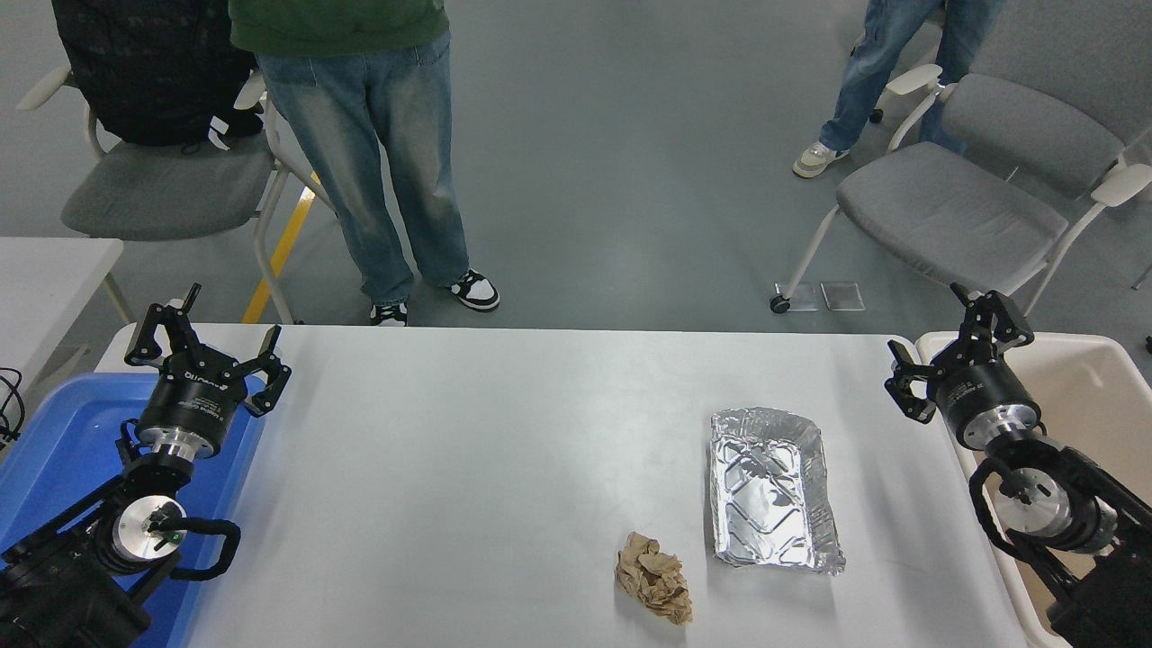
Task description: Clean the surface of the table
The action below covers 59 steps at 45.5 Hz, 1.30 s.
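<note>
The white table surface (468,468) fills the lower half of the head view. On its right part lies a crumpled silver foil tray (772,490), and a brown paper wad (653,578) sits near the front edge, left of the tray. My right gripper (956,349) hovers open over the table's right edge, empty, up and to the right of the foil tray. My left gripper (205,344) stays parked open at the lower left, above the blue bin.
A blue bin (63,450) stands at the table's left end and a beige bin (1089,423) at its right end. A smaller white table (45,270) is at far left. Two people (378,135) and grey chairs (954,198) are beyond the far edge.
</note>
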Motion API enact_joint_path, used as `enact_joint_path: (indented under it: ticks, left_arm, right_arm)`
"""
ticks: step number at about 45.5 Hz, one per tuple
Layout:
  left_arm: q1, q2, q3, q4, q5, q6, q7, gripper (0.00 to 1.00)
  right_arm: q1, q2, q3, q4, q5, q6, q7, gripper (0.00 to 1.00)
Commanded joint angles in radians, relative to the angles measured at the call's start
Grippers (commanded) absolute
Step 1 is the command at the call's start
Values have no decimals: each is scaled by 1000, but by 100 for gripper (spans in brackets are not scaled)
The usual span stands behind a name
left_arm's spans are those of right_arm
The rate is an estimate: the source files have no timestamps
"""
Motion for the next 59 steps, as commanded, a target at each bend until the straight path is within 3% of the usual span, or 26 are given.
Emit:
enact_joint_path:
  ticks: [1, 11, 29, 37, 44, 51, 55, 59]
  left_arm:
    - [0, 0, -2, 0, 0, 1, 1, 99]
    - [0, 0, -2, 0, -1, 0, 0, 99]
    - [0, 0, -2, 0, 0, 0, 0, 99]
    - [0, 0, -2, 0, 0, 0, 1, 99]
    - [0, 0, -2, 0, 0, 0, 1, 99]
    - [0, 0, -2, 0, 0, 0, 1, 99]
    - [0, 0, -2, 0, 0, 0, 1, 99]
    - [0, -1, -2, 0, 0, 0, 1, 99]
  right_arm:
    - [4, -8, -14, 34, 2, -10, -9, 100]
    - [20, -175, -220, 227, -15, -40, -68, 100]
    - [321, -476, -718, 390, -207, -26, -70, 100]
    - [448, -505, -890, 439, -337, -44, -72, 100]
    - [470, -511, -962, 469, -516, -96, -73, 100]
    - [471, -523, -964, 488, -662, -67, -228, 100]
    - [490, -525, -953, 491, -664, 29, -257, 100]
    - [499, -514, -952, 500, -669, 28, -260, 100]
